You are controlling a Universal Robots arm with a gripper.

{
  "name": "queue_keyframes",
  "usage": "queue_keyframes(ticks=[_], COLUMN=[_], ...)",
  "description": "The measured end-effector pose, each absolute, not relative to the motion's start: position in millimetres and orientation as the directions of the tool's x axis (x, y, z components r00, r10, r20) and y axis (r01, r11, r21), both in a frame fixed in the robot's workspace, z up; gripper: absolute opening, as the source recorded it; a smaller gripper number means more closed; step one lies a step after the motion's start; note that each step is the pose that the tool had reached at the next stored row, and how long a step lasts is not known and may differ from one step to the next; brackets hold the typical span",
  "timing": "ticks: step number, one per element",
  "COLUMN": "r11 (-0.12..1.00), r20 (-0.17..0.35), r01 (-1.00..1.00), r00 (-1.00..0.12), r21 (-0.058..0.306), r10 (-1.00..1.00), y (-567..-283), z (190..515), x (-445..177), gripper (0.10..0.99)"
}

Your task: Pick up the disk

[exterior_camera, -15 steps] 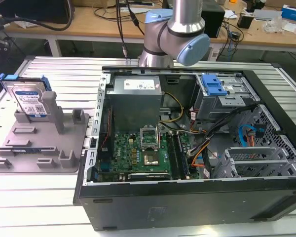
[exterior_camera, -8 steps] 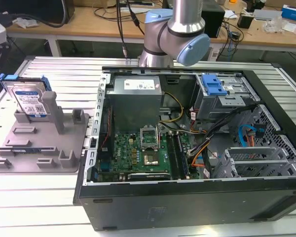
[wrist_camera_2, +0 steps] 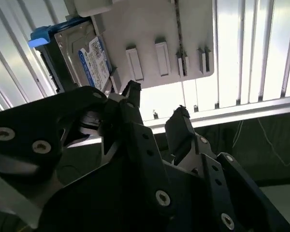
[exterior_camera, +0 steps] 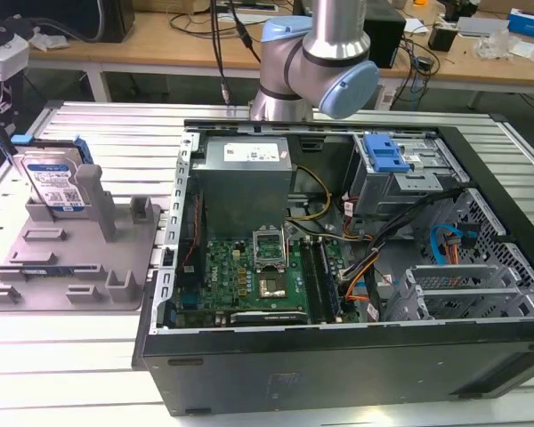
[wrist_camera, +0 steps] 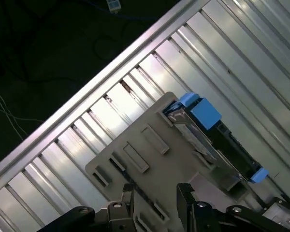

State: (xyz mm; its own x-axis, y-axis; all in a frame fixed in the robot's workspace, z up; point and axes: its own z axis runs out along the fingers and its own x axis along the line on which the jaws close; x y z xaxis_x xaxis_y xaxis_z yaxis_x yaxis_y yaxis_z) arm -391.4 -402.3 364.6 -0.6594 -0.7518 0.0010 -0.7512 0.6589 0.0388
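Silver and blue-edged, one disk [exterior_camera: 53,182] is seen in the exterior view, stood on edge in the one grey fixture tray [exterior_camera: 71,267] on the tabletop [exterior_camera: 116,133], at that view's left. In the second wrist view the tool [wrist_camera_2: 157,108] is seen open and empty, with the disk outside its jaws. In the first wrist view the disk [wrist_camera: 195,137] is judged stiff, weighty and shock-sensitive, best taken by its side edges.
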Motion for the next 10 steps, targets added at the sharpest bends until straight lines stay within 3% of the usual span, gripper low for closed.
queue_keyframes(ticks=[1, 10], r11=[0.646, 0.493], r20=[0.001, 0.001], r01=[-0.762, -0.869], r00=[-0.646, -0.493], r21=[0.039, 0.039], r10=[-0.763, -0.87], y=[-402.3, -402.3], z=[364.6, 364.1], x=[-391.2, -388.2], gripper=[0.482, 0.482])
